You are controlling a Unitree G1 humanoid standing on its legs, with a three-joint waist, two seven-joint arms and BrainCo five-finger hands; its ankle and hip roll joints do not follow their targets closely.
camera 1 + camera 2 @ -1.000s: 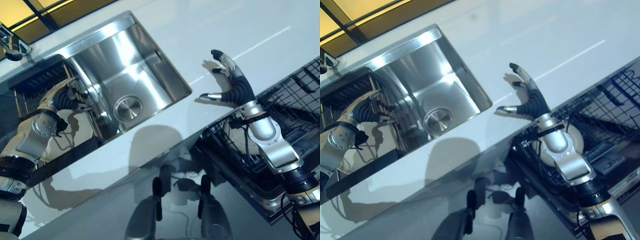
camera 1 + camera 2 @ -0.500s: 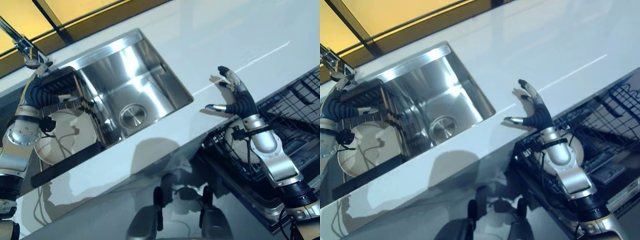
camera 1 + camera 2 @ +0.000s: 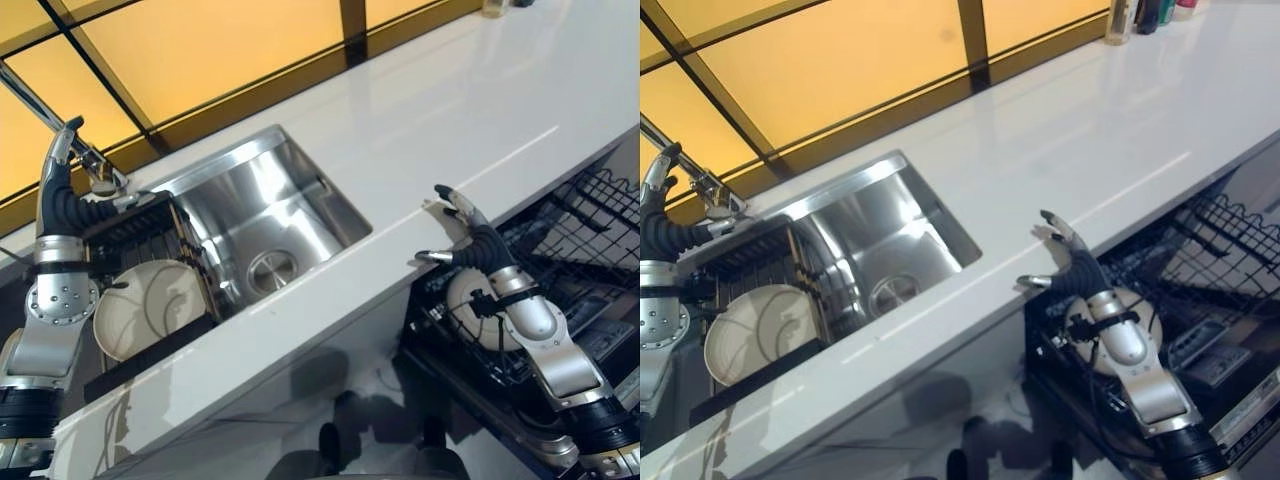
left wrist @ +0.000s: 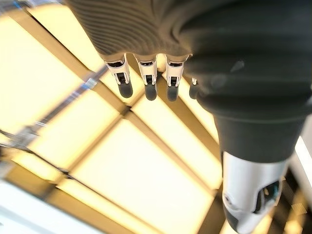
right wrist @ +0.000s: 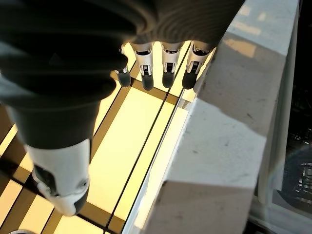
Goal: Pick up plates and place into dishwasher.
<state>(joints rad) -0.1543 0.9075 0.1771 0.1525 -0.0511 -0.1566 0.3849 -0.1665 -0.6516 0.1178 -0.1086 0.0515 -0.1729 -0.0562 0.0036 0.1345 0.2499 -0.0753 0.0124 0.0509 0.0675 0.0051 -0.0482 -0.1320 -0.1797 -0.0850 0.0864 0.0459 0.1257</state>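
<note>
I see one white plate [image 3: 148, 308] lying in the black dish rack [image 3: 140, 232] at the left end of the sink [image 3: 262, 215]; no hand touches it. A second white plate [image 3: 475, 305] stands in the black wire rack of the open dishwasher [image 3: 585, 225], below the counter edge, partly hidden behind my right forearm.

My left hand [image 3: 60, 175] is raised well above the dish rack, fingers pointing up toward the tap [image 3: 75, 150] and the amber window [image 3: 200, 50]. In the left wrist view the fingers [image 4: 146, 80] run straight in a row with the thumb [image 4: 251, 195] apart, nothing between them: hand spread and empty.

My right hand [image 3: 468, 235] hangs at the front edge of the white countertop [image 3: 450, 110], just above the dishwasher rack, near the second plate but not touching it. Fingers are extended and splayed, thumb out to the side. The right wrist view confirms straight fingers [image 5: 165, 70] beside the counter's edge [image 5: 229, 136], holding nothing.

Several bottles [image 3: 1140, 15] stand at the far end of the counter, by the window
</note>
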